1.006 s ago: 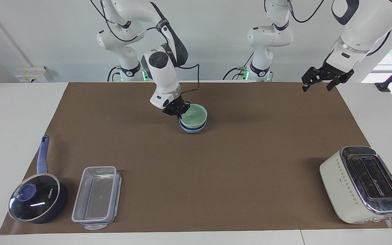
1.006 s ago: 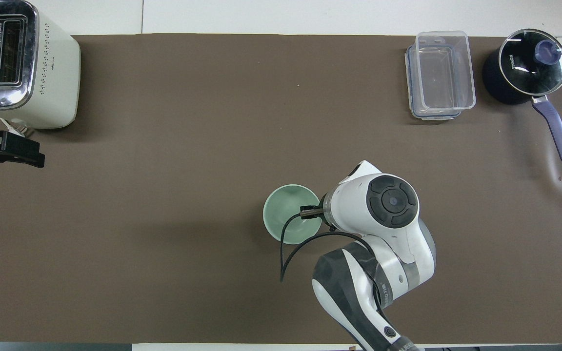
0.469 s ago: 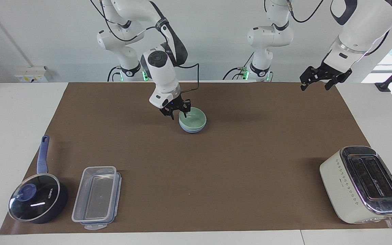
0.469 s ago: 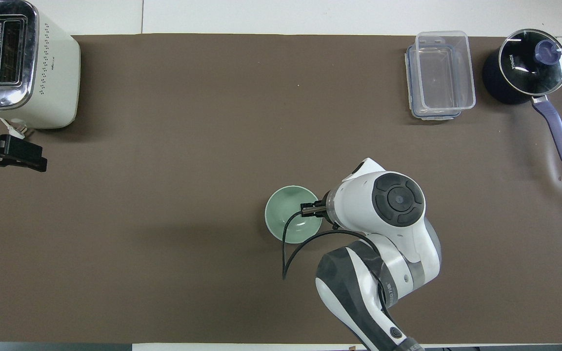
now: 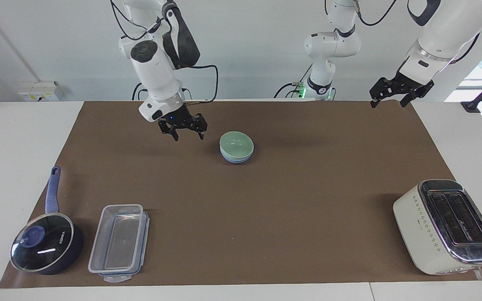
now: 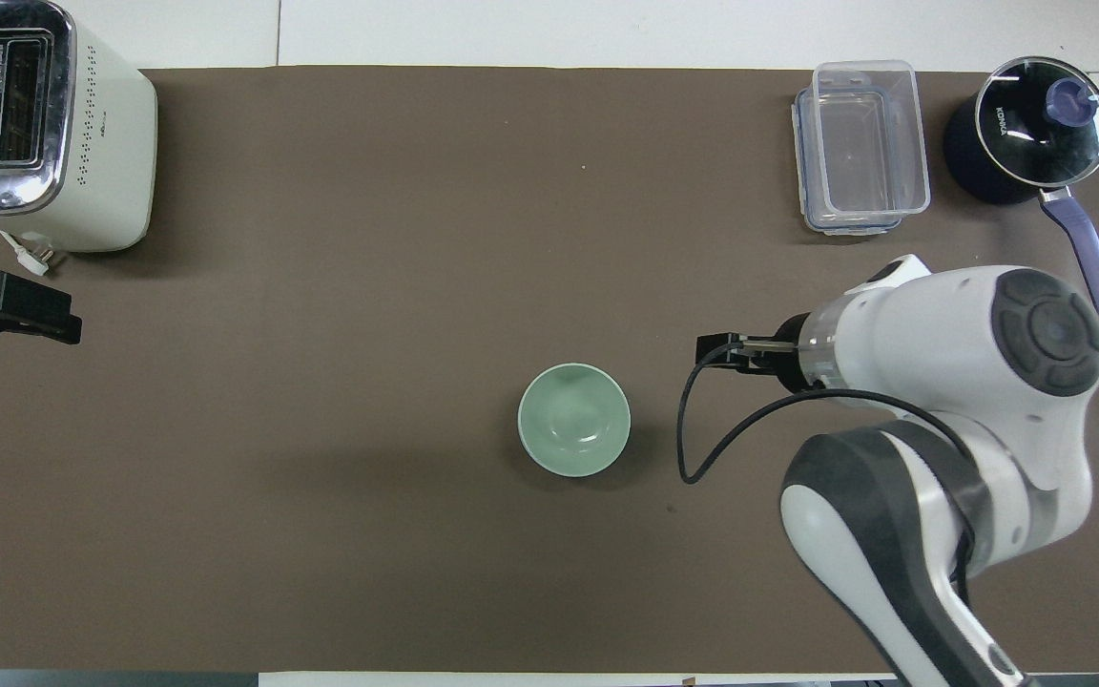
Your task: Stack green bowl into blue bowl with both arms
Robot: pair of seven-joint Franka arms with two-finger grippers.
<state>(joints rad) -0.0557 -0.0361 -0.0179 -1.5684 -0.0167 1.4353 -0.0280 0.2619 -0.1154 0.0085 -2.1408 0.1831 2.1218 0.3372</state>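
The green bowl (image 5: pixel 236 144) sits nested inside the blue bowl (image 5: pixel 237 159) on the brown mat, near the middle and toward the robots' edge. From overhead only the green bowl (image 6: pixel 573 418) shows; the blue bowl is hidden under it. My right gripper (image 5: pixel 189 137) is open and empty, raised over the mat beside the bowls toward the right arm's end, apart from them; overhead its tip (image 6: pixel 716 348) pokes out from under the wrist. My left gripper (image 5: pixel 388 103) is open and empty, and waits raised over the mat's edge at the left arm's end (image 6: pixel 6 310).
A cream toaster (image 5: pixel 446 225) stands at the left arm's end, far from the robots. A clear lidded container (image 5: pixel 119 242) and a dark blue saucepan with a glass lid (image 5: pixel 46 244) stand at the right arm's end, far from the robots.
My right gripper let go of the green bowl's rim, rose and swung away toward the right arm's end. The green bowl stays nested in the blue bowl. The left gripper barely moved.
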